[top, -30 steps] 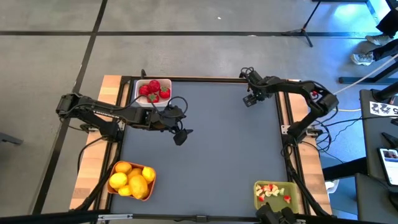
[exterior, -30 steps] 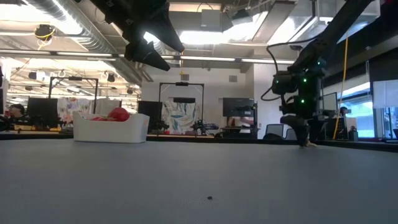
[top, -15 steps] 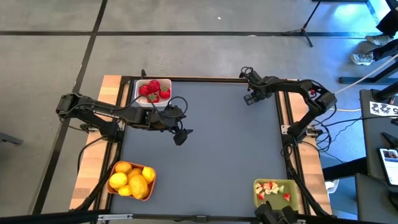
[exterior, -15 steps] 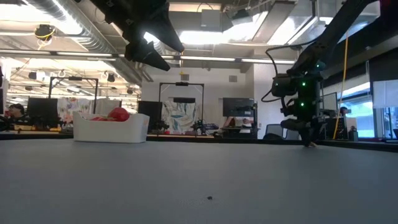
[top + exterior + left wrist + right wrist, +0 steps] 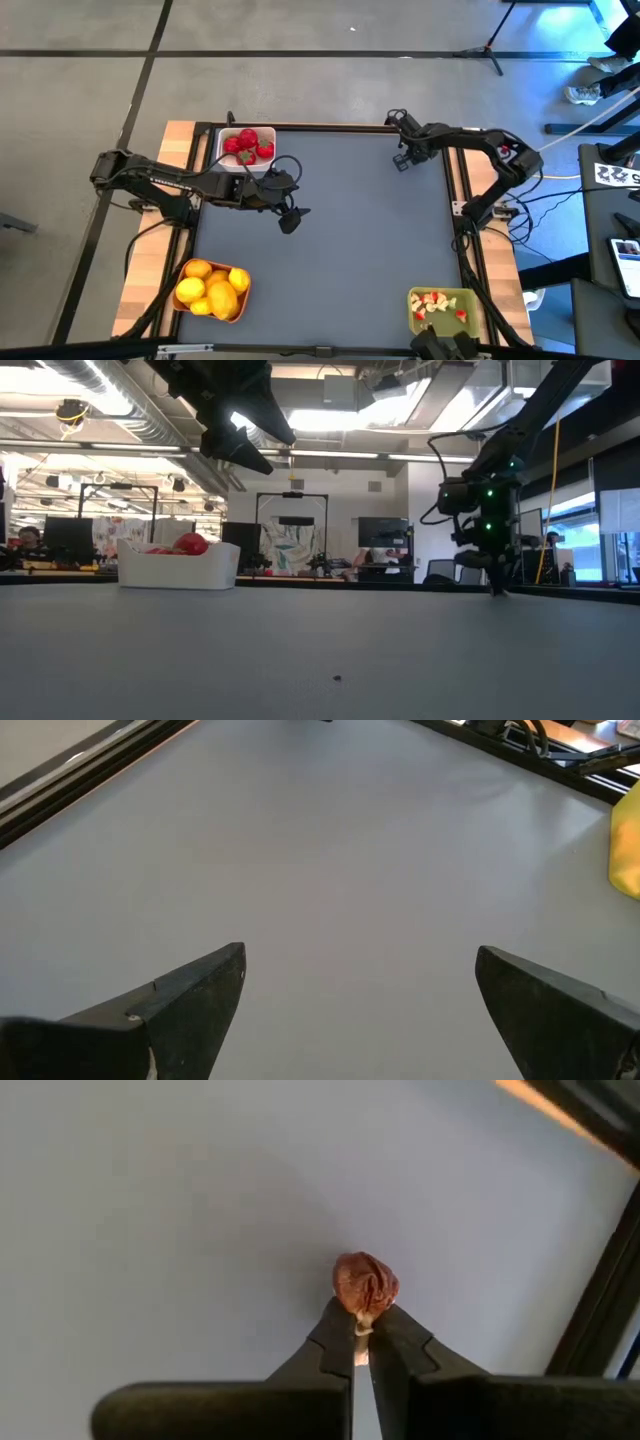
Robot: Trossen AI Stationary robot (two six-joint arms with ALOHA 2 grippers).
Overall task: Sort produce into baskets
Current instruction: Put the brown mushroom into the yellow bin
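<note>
My right gripper (image 5: 402,160) stands near the table's far right corner, pointing down and shut on a small wrinkled red bit of produce (image 5: 365,1283). My left gripper (image 5: 290,216) hangs open above the mat, just in front of the white basket (image 5: 222,158), with nothing between its fingers (image 5: 360,970). The white basket holds red strawberries (image 5: 248,145). Yellow and orange fruits (image 5: 212,288) fill the orange basket (image 5: 181,302) at the near left. At the near right, the olive basket (image 5: 413,300) holds pale and red bits. My right gripper pinches the red bit by its pale lower end (image 5: 362,1320), only at the free ends of its two fingers. The fingers come from above, pointing down. The bit's red body sticks out beyond the tips, right at the mat; whether it rests there I cannot tell.
The grey mat (image 5: 350,240) lies bare between the baskets. A dark frame rail (image 5: 600,1300) runs close beside my right gripper. A yellow fruit's edge (image 5: 625,845) shows in the left wrist view. In the low view the white basket (image 5: 178,570) stands at the far left.
My right gripper has stayed low at the far right corner and shut its fingers on the small red bit. My left gripper has kept still and open.
</note>
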